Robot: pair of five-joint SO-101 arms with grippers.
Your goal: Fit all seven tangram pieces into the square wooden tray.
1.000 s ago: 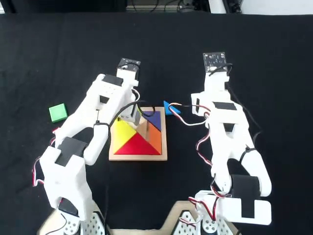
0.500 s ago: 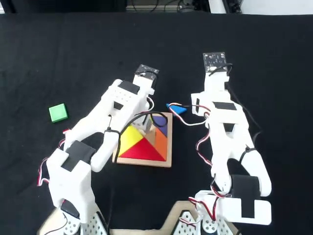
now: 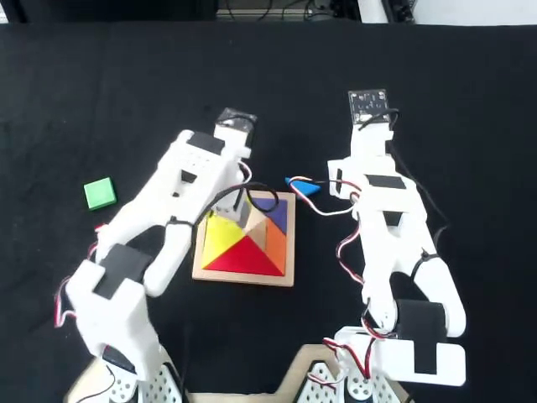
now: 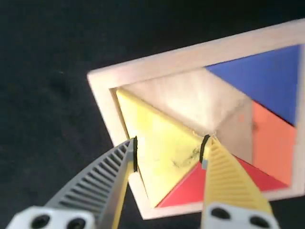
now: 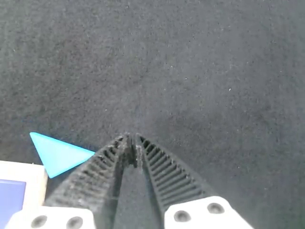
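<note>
Left gripper (image 4: 169,150): jaws spread, holding nothing, hanging low over the square wooden tray (image 4: 157,59). One finger is at the tray's rim and the other at the tip of the yellow triangle (image 4: 157,129), so the fingers straddle that piece.

Right gripper (image 5: 129,148): jaws pressed together, empty, over the black cloth (image 5: 200,62) near the light-blue triangle (image 5: 59,152).

Progress:
- In the tray: yellow triangle, red triangle (image 3: 243,252), orange piece (image 4: 269,138), dark-blue triangle (image 4: 267,78).
- Bare wood (image 4: 190,98) is left between the yellow and dark-blue pieces, along the far rim.
- Outside the tray: the light-blue triangle lies just beside a tray corner. The green square (image 3: 100,192) is well apart on the left arm's side.
- That makes six pieces; can't tell where the seventh is.

Judgement: a bit past halfway. At least two pieces are left to place, and the remaining gap looks tight, so the seated pieces probably need to sit flush first.
</note>
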